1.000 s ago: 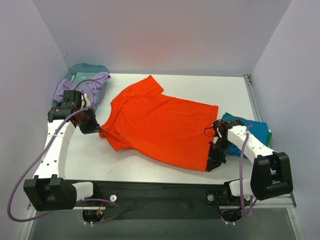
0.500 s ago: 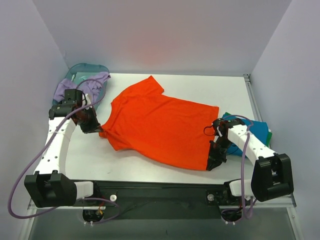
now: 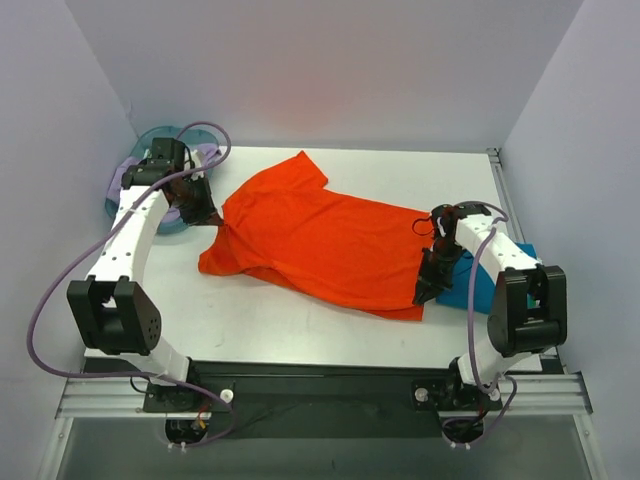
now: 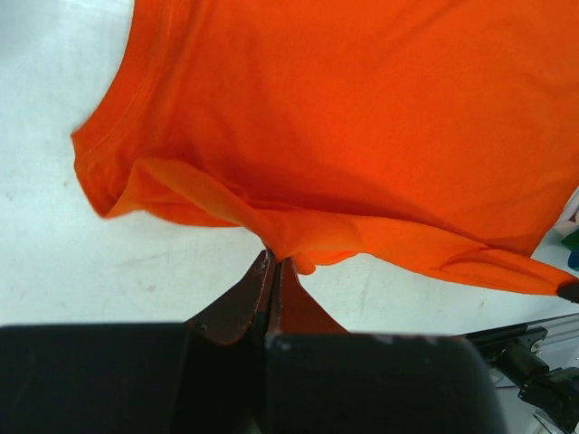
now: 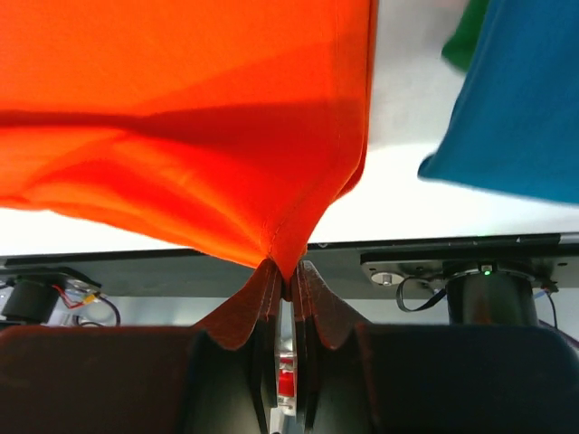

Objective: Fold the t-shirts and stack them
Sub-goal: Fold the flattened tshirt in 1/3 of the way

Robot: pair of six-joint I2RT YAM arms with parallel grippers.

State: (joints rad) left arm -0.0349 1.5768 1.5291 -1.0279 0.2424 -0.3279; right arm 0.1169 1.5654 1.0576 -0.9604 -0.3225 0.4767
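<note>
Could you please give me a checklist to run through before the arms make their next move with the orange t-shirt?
1. Hold of the left gripper on the orange t-shirt: jaws shut on its edge, ok.
2. Hold of the right gripper: jaws shut on the hem corner, ok.
3. Pinched edge lifted off the table: ok.
4. Folded blue t-shirt apart from the orange cloth: ok, bare table shows between them in the right wrist view.
5. Single layer of cloth in each grip: cannot tell.
</note>
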